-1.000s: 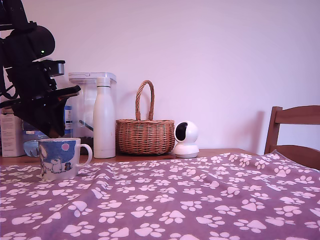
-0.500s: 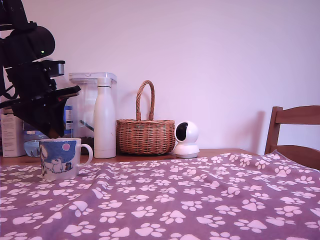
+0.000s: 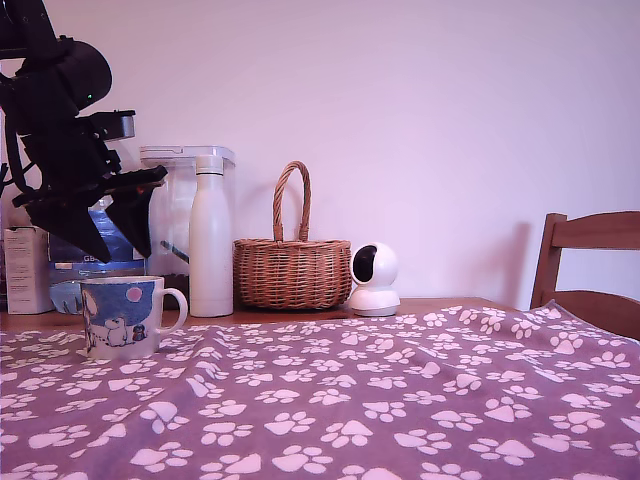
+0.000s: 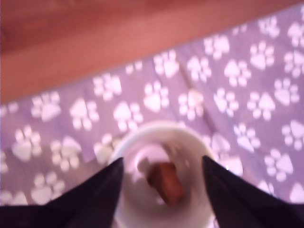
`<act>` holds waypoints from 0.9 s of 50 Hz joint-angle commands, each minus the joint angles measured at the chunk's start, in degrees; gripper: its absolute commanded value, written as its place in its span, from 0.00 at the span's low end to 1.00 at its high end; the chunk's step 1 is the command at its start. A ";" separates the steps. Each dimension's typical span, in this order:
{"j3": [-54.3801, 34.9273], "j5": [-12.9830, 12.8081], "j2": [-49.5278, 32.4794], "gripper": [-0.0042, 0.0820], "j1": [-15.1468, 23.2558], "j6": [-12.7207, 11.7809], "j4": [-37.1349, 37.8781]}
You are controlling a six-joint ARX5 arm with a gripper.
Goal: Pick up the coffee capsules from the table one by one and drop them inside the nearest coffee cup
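The white coffee cup (image 3: 122, 316) with a blue cartoon print stands on the purple paw-print table (image 3: 400, 400) at the exterior view's left. My gripper (image 3: 118, 240) hangs a little above the cup, open, with nothing between its black fingers. In the wrist view the cup (image 4: 128, 147) sits right below the gripper (image 4: 162, 166), and a brown coffee capsule (image 4: 165, 181) lies inside it on the bottom. No capsule shows on the cloth.
Behind the cup stand a tall white bottle (image 3: 210, 236), a clear container (image 3: 172, 215), a wicker basket (image 3: 292, 262) and a small white camera (image 3: 372, 280). A wooden chair (image 3: 590, 262) is at the exterior view's right. A bare wooden strip (image 4: 95, 42) borders the cloth.
My gripper has risen from just over the cup's rim to a little higher above it. The cup has stayed in place.
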 commanded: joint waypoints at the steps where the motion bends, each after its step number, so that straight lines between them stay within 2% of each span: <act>1: 0.15 0.09 0.42 0.77 -0.44 0.61 0.83; 4: -0.37 0.07 -0.48 0.75 -0.63 0.85 1.49; 7: -1.05 0.09 -1.57 0.67 -0.85 0.87 2.19; 18: -4.92 0.09 -6.95 0.19 -1.31 1.09 5.27; 22: -7.74 0.28 -9.88 0.06 -1.33 1.09 7.78; 25: -10.03 0.28 -12.17 0.03 -1.33 1.11 9.57; 32: -16.09 0.63 -19.19 0.03 -2.08 1.05 15.23; 37: -19.87 1.81 -23.98 0.03 -2.34 0.85 19.26; 45: -24.87 2.67 -30.51 0.03 -2.75 0.85 21.49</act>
